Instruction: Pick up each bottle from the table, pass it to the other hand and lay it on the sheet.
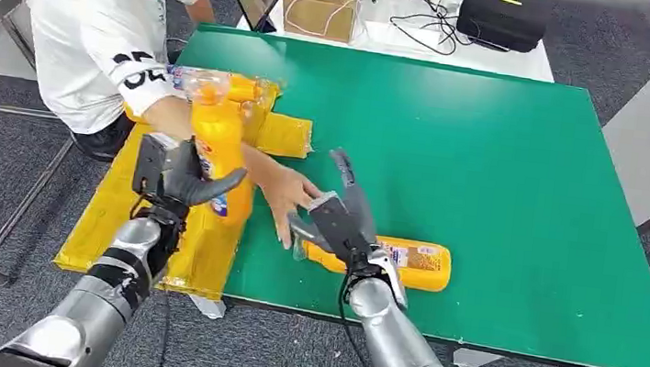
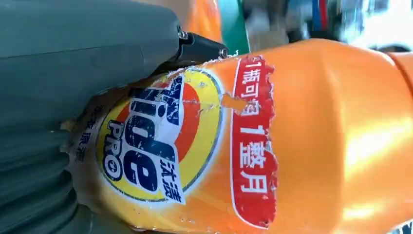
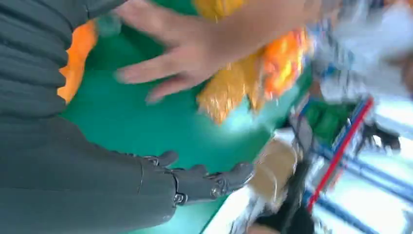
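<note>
while the left hand (image 1: pixel 176 178) grips an upright orange detergent bottle (image 1: pixel 219 148) over the yellow sheet (image 1: pixel 128 216), the right hand (image 1: pixel 340 218) hangs with fingers spread, holding nothing, just above a second bottle (image 1: pixel 405 263) lying on its side on the green table (image 1: pixel 507 177). a person's hand (image 1: pixel 287 198) reaches in close to that lying bottle's neck. the bottles look like rigid, glossy plastic, probably heavy if full and slick under the fingers; the broad labelled body seems the surest place to grasp. another bottle (image 1: pixel 221 86) lies on the sheet's far end. the mat looks smooth and flat; grey carpet, a cardboard box (image 1: pixel 322 12) and cables lie beyond.
</note>
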Tool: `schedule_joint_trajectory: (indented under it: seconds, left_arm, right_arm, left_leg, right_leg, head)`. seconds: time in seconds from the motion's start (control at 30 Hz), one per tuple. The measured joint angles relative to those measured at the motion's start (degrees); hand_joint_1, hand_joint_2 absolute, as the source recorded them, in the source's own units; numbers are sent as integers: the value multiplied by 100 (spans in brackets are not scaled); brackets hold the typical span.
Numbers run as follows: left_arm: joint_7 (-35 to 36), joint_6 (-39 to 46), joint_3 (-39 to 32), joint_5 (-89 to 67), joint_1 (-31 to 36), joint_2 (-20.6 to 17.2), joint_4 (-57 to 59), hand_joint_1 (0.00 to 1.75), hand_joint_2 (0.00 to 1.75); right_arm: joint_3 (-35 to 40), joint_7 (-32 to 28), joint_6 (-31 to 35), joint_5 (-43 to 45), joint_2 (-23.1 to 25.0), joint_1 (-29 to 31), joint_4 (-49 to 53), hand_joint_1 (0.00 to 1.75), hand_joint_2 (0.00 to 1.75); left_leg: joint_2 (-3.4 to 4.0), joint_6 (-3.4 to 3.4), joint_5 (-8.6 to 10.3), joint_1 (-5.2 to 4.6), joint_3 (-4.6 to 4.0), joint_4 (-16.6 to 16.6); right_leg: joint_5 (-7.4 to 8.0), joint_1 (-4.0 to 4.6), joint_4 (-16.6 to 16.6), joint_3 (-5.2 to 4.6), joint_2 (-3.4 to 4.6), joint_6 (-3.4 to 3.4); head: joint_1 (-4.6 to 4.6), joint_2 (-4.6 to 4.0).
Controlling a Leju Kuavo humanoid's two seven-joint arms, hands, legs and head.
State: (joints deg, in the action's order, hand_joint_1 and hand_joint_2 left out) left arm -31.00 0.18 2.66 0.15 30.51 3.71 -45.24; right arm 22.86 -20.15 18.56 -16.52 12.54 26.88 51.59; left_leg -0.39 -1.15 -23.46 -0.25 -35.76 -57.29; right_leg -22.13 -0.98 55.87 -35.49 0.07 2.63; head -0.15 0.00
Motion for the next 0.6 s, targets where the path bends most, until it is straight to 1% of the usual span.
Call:
schedule_joint_trajectory:
  seconds: [0.1, 0.3, 0.5, 0.6]
  left_arm:
    - [-124, 28, -183, -303, 11, -207, 76, 175, 175]
    - [-170, -29, -467, -464, 46, -406, 190, 175, 175]
    - [-190, 748, -540, -1822, 232, -653, 537, 175, 175]
    - [18, 1145, -419, -2818, 406, -800, 888, 175, 175]
  right_arm:
    - [-220, -35, 2, 122, -128, -124, 347, 0, 175]
    - [-526, -92, -2, 264, -299, -288, 742, 0, 175]
    - [-795, -168, -11, 341, -398, -374, 883, 0, 175]
    - [-878, -210, -61, 341, -422, -385, 885, 0, 175]
  left_leg:
    - [-2, 0, 0, 1, 0, 0]
    - [-6, 0, 0, -1, -3, 0]
    - [-3, 0, 0, -1, -3, 0]
    - [-4, 0, 0, 0, -3, 0]
  right_leg:
    - [-1, 0, 2, 0, 0, -1]
    - [-1, -3, 0, 0, -2, 0]
    - [0, -2, 0, 0, 0, 0]
    - [0, -1, 1, 0, -1, 0]
  head:
    - [0, 0]
    - [0, 0]
    - [0, 0]
    - [0, 2]
